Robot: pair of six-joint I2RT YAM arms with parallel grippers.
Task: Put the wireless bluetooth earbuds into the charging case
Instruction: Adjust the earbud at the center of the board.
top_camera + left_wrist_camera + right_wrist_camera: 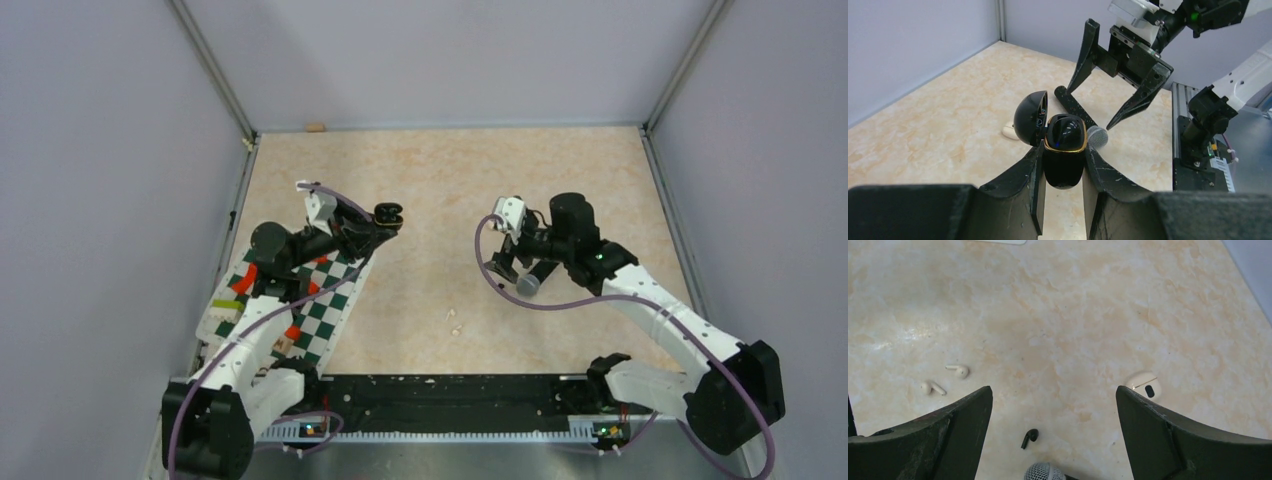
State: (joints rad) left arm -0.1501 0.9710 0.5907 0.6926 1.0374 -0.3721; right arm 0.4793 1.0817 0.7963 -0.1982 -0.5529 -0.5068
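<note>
Right wrist view showed the right gripper (1053, 392), wide open and empty, nearer the black earbud (1030, 437) lying at 6 o'clock from its center, stem toward 7 o'clock, while the left gripper (1064, 152) clamped the open charging case (1064, 135).

The left arm (240, 340) and right arm (670, 320) are white with black joints. Purple cables (478, 250) loop above the base rail (440, 395).

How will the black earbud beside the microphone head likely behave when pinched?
The black earbud is tiny against the right gripper's open fingers, so probably near weightless and apt to skid on the smooth table. Its rounded bud and thin stem could make it pivot or pop out of a pinch. It looks rigid, not floppy.
</note>
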